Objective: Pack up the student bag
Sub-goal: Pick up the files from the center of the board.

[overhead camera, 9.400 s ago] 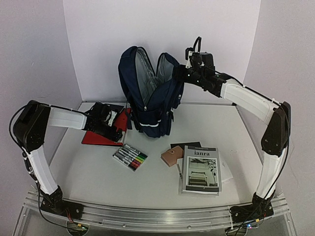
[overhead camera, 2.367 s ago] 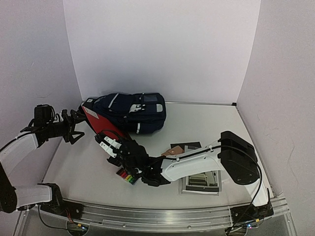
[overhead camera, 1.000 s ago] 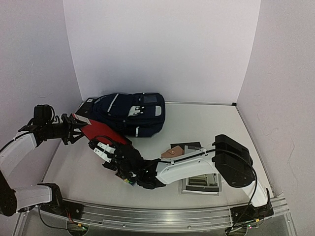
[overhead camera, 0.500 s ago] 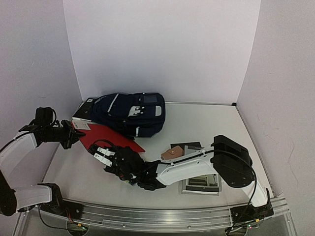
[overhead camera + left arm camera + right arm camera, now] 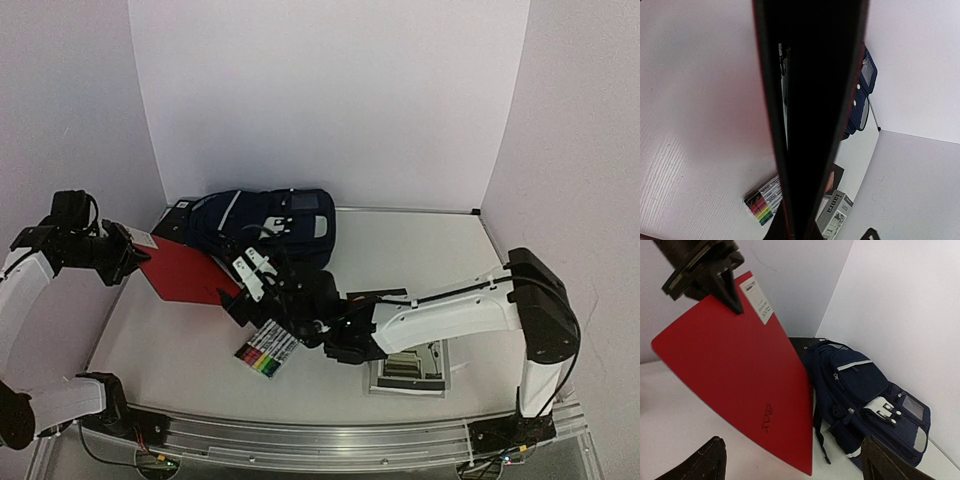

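The student bag (image 5: 275,222) lies flat at the back left, navy with white stripes, front pocket up; the right wrist view also shows the bag (image 5: 865,390). My left gripper (image 5: 127,252) is shut on the corner of a red folder (image 5: 185,272) and holds it tilted off the table. From the right wrist the folder (image 5: 740,380) fills the left half, with the left gripper (image 5: 705,270) clamped at its top corner. In the left wrist view the folder (image 5: 810,100) is edge-on and dark. My right gripper (image 5: 248,285) is open just right of the folder, holding nothing.
A pack of coloured markers (image 5: 268,350) lies on the table below the right gripper. A book (image 5: 408,367) lies at the front right, partly under the right arm. A black flat item (image 5: 180,212) pokes out left of the bag. Walls close in on three sides.
My left gripper shut on the red folder and drew it left and up. My right gripper opened and moved from low at the folder's near edge up toward the bag.
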